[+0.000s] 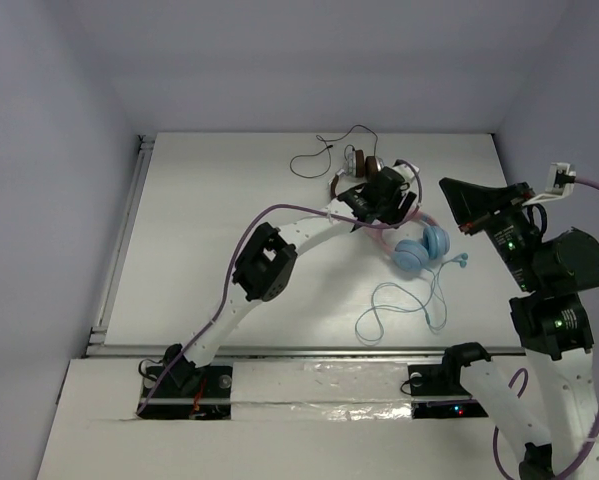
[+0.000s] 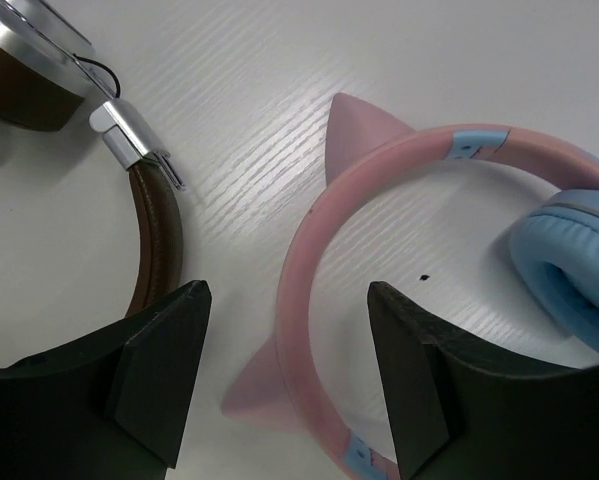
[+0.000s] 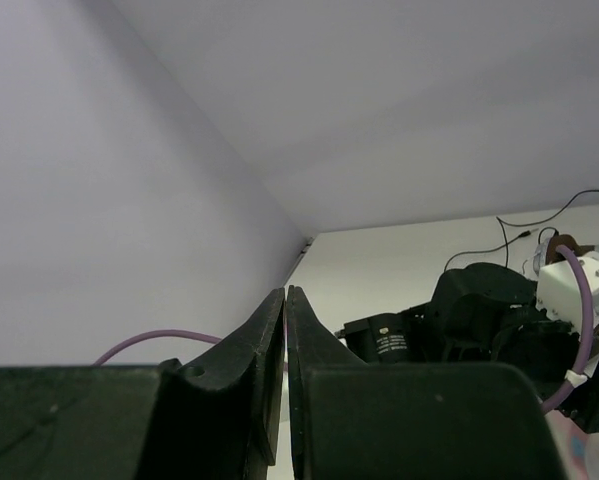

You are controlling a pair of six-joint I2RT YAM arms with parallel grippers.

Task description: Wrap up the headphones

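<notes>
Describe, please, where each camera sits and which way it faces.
Top external: above and behind the bases, looking down at the table; the left arm and right arm both show.
Left wrist: on the left arm, looking down at a slant; its open left gripper frames the pink band of the headphones.
Right wrist: on the raised right arm, looking roughly level toward the far wall; its nearly shut right gripper shows.
Shared: top and left wrist both show the brown headphones.
</notes>
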